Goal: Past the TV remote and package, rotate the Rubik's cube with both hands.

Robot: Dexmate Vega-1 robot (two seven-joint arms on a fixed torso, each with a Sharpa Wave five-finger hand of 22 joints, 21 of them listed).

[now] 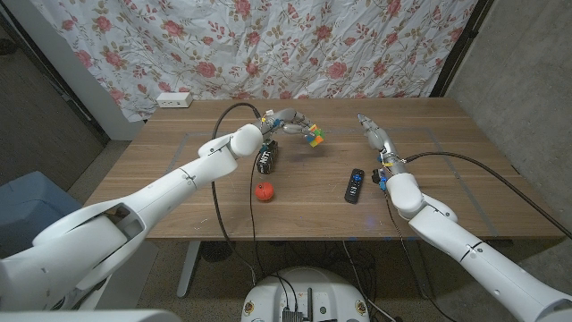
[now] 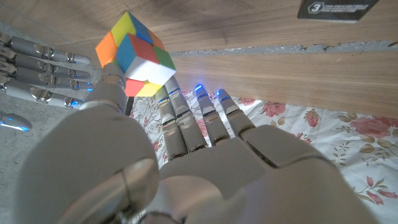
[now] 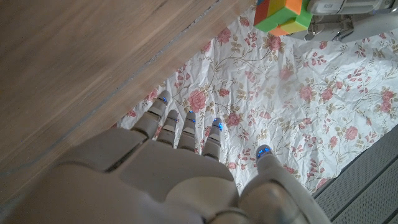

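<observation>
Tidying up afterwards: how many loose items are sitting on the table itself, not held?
3: a dark package beside the left arm, a red ball just nearer the robot, and the TV remote near the right arm. The Rubik's cube is held by the left hand.

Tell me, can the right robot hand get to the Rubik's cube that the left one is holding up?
Probably yes. The right robot hand is open and raised beside the Rubik's cube, which the left robot hand holds above the table. Nothing shows in the gap between them; the TV remote lies nearer the robot.
</observation>
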